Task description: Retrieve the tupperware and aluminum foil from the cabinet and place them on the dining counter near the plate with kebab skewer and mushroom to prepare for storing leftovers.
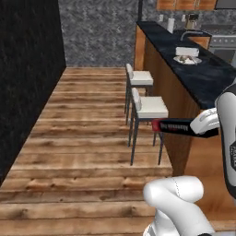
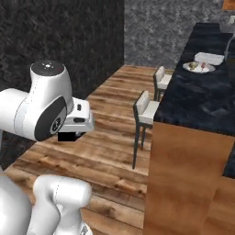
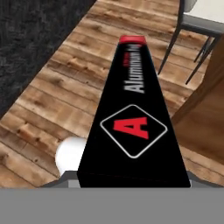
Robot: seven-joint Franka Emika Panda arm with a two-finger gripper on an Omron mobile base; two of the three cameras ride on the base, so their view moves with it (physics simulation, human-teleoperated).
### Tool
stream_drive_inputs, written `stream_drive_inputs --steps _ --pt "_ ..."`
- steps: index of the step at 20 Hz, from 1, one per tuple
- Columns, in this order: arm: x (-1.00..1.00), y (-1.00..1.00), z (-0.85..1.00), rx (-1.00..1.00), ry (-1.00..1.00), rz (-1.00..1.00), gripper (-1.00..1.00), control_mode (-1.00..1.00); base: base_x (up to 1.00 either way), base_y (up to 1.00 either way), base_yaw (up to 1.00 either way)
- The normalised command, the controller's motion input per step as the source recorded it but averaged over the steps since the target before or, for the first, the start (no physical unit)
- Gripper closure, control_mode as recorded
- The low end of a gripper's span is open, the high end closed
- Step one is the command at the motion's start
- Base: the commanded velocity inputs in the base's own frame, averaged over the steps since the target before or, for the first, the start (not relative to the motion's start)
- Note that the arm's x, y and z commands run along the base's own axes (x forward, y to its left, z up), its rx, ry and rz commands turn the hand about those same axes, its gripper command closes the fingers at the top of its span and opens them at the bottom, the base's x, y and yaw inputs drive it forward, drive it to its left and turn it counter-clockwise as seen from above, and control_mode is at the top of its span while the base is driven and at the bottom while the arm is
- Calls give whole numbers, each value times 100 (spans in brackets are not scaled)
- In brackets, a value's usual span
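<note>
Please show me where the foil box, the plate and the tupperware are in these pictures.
Foil box (image 3: 133,127): hand view, on its black top face by the red A.
Plate (image 1: 187,60): left base view, on its rim, on the counter.
Tupperware (image 1: 186,50): left base view, on its white side, behind the plate.

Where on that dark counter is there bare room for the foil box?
The near stretch of the counter, between its end and the plate, lies bare. Farther along it is crowded: plate, then white container close behind. The pincer holds the foil box.
</note>
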Motion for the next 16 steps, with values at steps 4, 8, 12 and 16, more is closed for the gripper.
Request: stream_drive_inputs --steps 4,8,12,16 --pt "0 0 0 0 0 0 100 100 65 100 -54" --pt "0 0 0 0 0 0 100 100 72 100 -59" --pt "0 0 0 0 0 0 100 100 74 100 -59" --pt "0 0 0 0 0 0 100 100 73 88 -59"
